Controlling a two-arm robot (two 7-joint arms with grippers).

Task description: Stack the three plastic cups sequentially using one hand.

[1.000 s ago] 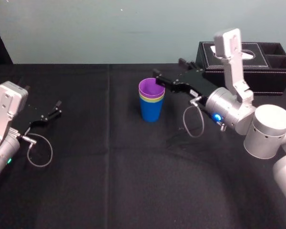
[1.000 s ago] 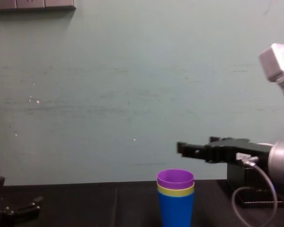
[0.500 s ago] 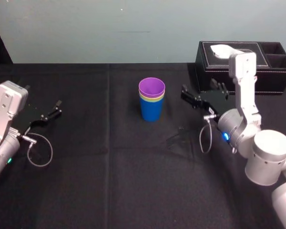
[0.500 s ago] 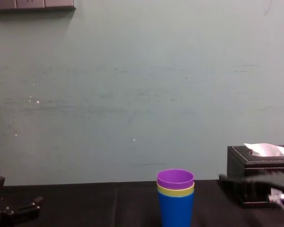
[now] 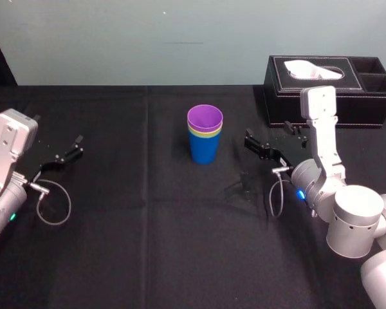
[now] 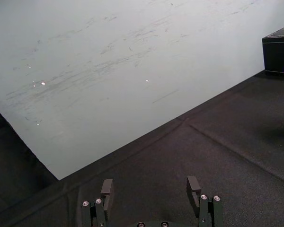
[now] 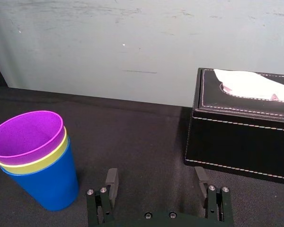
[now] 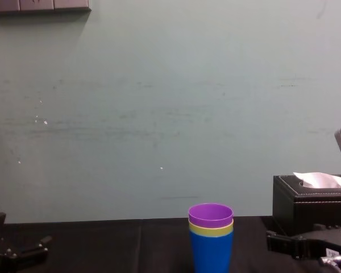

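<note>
Three cups stand nested upright on the black cloth (image 5: 148, 244), a little to the left of the black leather tissue box (image 5: 328, 96). The blue plastic tumbler (image 5: 204, 150) is lowest, the yellow-green tumbler (image 5: 206, 134) sits inside it, and the purple tumbler (image 5: 204, 118) is on top. To my eye the stacking is done. The right gripper (image 5: 268, 136) hangs low by the box's near left corner, jaws spread wide and empty. The left gripper (image 6: 150, 189) sits parked far to the left of the stack, likewise spread and empty.

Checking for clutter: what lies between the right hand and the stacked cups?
Only bare black tablecloth separates the open right hand from the cup stack, as the head view shows; the left hand sits parked far left.
</note>
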